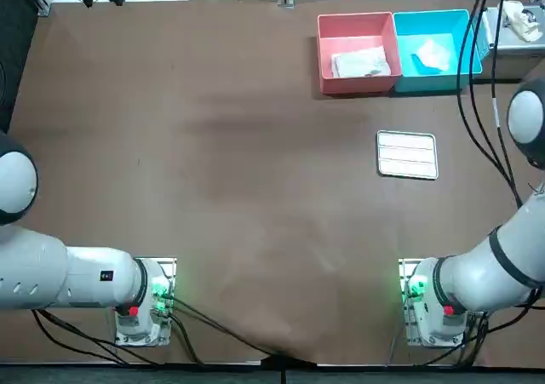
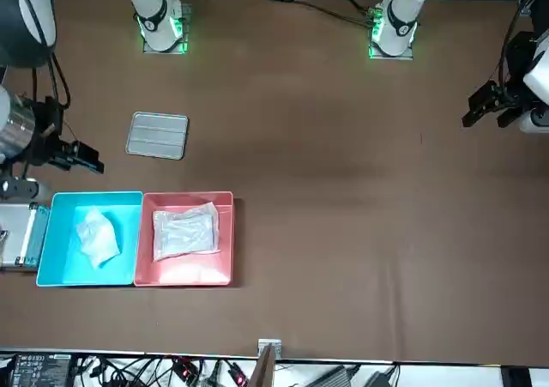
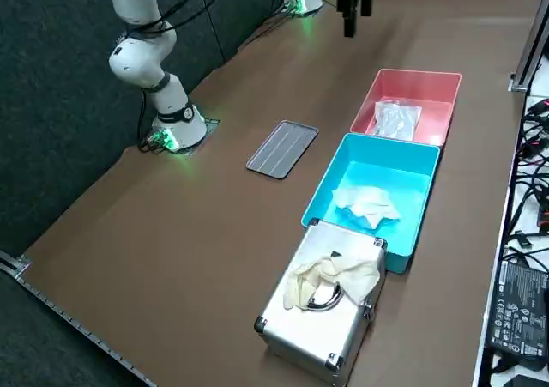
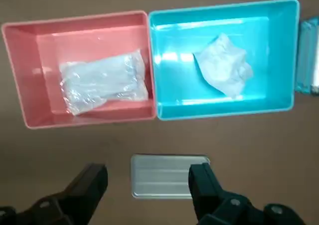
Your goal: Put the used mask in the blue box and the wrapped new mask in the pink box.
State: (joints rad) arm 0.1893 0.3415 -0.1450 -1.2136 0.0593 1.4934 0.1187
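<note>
A crumpled white used mask (image 4: 224,65) lies inside the blue box (image 4: 224,110). A new mask in clear wrap (image 4: 102,80) lies in the pink box (image 4: 75,20), which touches the blue one. From above, both boxes stand at the back right: the pink box (image 1: 356,18) with the wrapped mask (image 1: 361,62), and the blue box (image 1: 430,84) with the used mask (image 1: 433,54). My right gripper (image 4: 148,177) hangs open and empty, high over the table on the robot's side of the boxes. The front view shows the gripper (image 2: 86,160) near the blue box (image 2: 86,280).
A ridged silver tray (image 1: 407,155) lies flat between the boxes and the right arm's base. A metal case (image 3: 322,318) with pale gloves on its lid stands against the blue box at the table's right edge. Black cables (image 1: 477,103) hang along that side.
</note>
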